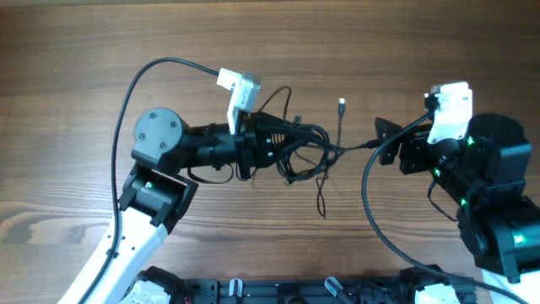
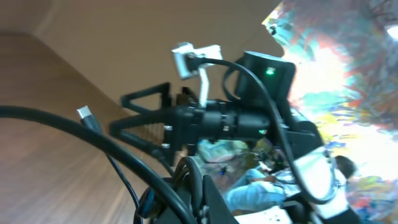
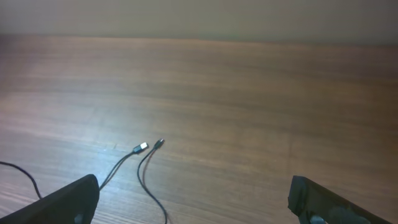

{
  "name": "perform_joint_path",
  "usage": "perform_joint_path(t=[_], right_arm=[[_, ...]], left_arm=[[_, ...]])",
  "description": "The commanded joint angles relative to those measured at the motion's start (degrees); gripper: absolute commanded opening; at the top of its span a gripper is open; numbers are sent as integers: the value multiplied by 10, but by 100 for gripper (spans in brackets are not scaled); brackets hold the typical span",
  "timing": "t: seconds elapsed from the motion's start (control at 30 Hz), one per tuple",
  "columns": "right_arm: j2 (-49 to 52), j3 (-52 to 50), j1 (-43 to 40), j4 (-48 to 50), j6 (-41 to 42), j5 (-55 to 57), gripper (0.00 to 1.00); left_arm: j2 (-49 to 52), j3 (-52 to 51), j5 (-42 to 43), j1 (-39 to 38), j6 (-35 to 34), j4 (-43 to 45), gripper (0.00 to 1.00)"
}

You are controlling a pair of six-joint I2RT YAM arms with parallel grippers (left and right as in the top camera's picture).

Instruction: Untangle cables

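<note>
The left hand [image 1: 283, 142] is clenched on the cables [image 1: 309, 154], a knotted bunch near the middle of the wooden worktop [image 1: 76, 51]. From the knot, one strand reaches toward 1 o'clock and ends in a small plug [image 1: 341, 103]. Another trails to 6 o'clock, and a third runs to 3 o'clock toward the right hand [image 1: 386, 142]. That hand is released, its fingers spread wide with nothing between them.
</note>
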Motion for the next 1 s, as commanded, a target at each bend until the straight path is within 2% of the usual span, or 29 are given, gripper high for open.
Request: perform_joint_path(t=[0.0, 0.13, 0.17, 0.27, 0.33, 0.37, 0.5, 0.63, 0.67, 0.73, 0.77, 0.8, 0.83, 0.97], right_arm=[[-36, -1, -2, 4, -26, -8, 100], [-84, -1, -2, 1, -217, -281, 100], [-89, -1, -2, 2, -235, -302, 100], [-88, -1, -2, 10, -250, -337, 100], [-80, -2, -2, 19, -290, -455, 100], [-76, -2, -2, 19, -296, -476, 100], [-54, -2, -2, 20, -293, -531, 100], [-31, -2, -2, 15, -293, -550, 99], [-23, -2, -2, 14, -293, -564, 90], [-13, -2, -2, 14, -293, -564, 61], [-8, -2, -2, 14, -293, -564, 35], [-3, -2, -2, 14, -293, -564, 17], [3, -2, -2, 14, -291, -564, 5], [8, -2, -2, 14, -292, -563, 4]], left_arm=[[-2, 10, 7, 29, 56, 2, 4], [-2, 10, 5, 51, 58, 2, 4], [-2, 10, 5, 51, 58, 2, 4], [-2, 10, 5, 43, 58, 2, 4], [-2, 10, 5, 10, 85, 3, 4], [-2, 10, 4, -5, 88, 11, 4], [-2, 10, -14, -65, 148, 37, 4], [-2, 10, -47, -86, 148, 52, 4], [-2, 10, -47, -86, 148, 57, 4], [-2, 10, -58, -85, 148, 56, 4], [-2, 10, -60, -85, 148, 56, 4], [-2, 10, -60, -85, 148, 56, 4], [-2, 10, -60, -86, 148, 56, 4], [-2, 10, -64, -85, 148, 56, 4]])
